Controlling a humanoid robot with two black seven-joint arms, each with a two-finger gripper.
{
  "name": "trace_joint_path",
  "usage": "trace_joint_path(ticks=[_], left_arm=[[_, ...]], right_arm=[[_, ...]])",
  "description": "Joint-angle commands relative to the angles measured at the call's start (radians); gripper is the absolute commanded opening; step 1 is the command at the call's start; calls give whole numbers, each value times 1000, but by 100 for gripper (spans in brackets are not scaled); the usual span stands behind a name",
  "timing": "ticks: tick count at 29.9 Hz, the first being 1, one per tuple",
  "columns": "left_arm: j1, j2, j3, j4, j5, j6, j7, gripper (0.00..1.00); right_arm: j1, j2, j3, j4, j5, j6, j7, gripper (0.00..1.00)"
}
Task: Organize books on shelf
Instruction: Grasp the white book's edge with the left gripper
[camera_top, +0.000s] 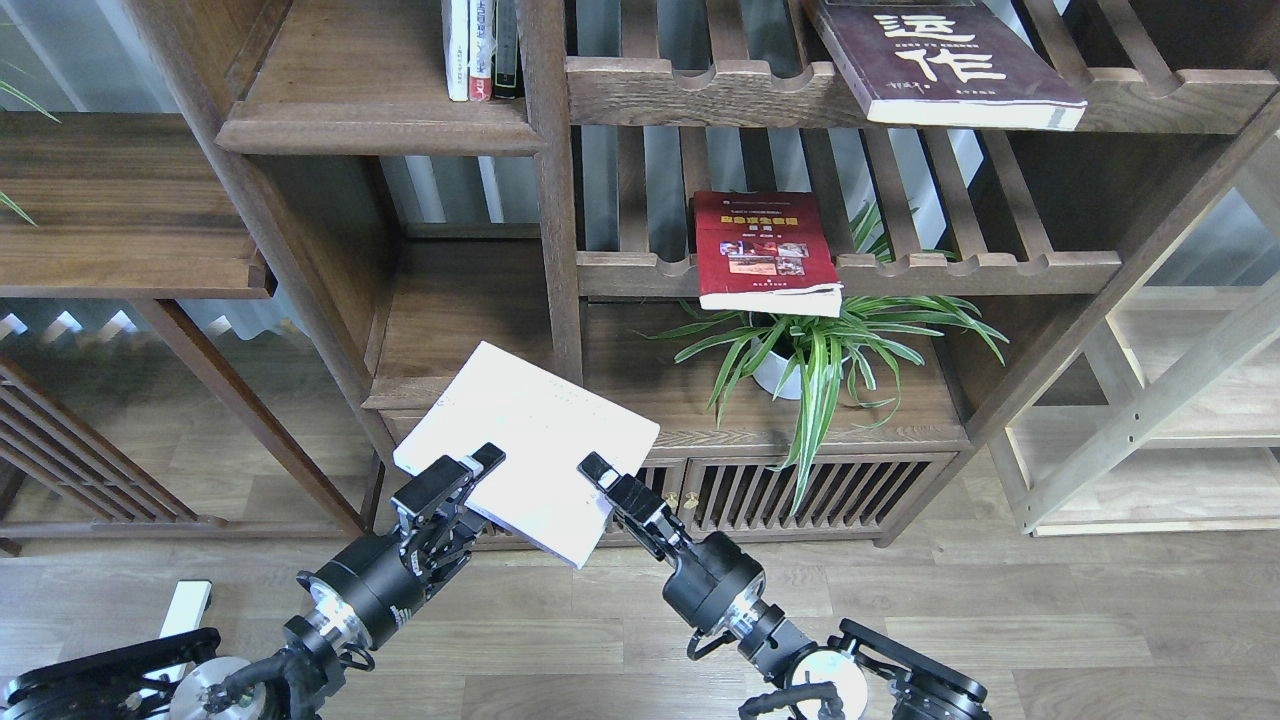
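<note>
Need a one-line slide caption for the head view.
Both grippers, left gripper and right gripper, hold the pale book before the dark bookcase.

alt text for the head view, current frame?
Both grippers, left gripper and right gripper, clamp the near edge of a pale white book, held tilted before a dark wooden bookcase. A red book and a maroon book lie on slatted racks above a spider plant.

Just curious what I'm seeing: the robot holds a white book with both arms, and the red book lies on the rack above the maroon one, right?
Not quite. In the head view the red book lies on the rack below the maroon book, not above it. The white book is indeed held by both: left end effector, right end effector.
</note>
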Motion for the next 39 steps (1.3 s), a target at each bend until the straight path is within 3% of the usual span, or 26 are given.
trace_joint_path(ticks=[1,4,10,16,20,28,39], left_arm=[[-38,0,36,2,-26,0,0,74],[-59,-5,60,13,-37,0,0,69],[-79,-22,85,42,-71,0,-1,43],[-84,-20,85,43,-71,0,-3,36],[-87,-22,85,43,-72,0,-26,27],[-92,-19,88,43,-71,0,-26,17],[-98,-22,91,37,-69,0,-27,14]], right_arm=[[0,0,-3,0,0,0,0,4],[3,0,-3,0,0,0,0,4],[6,0,-3,0,0,0,1,4],[6,0,-3,0,0,0,1,4],[5,0,-3,0,0,0,1,4],[5,0,-3,0,-1,0,1,4],[5,0,-1,-1,-4,0,0,5]])
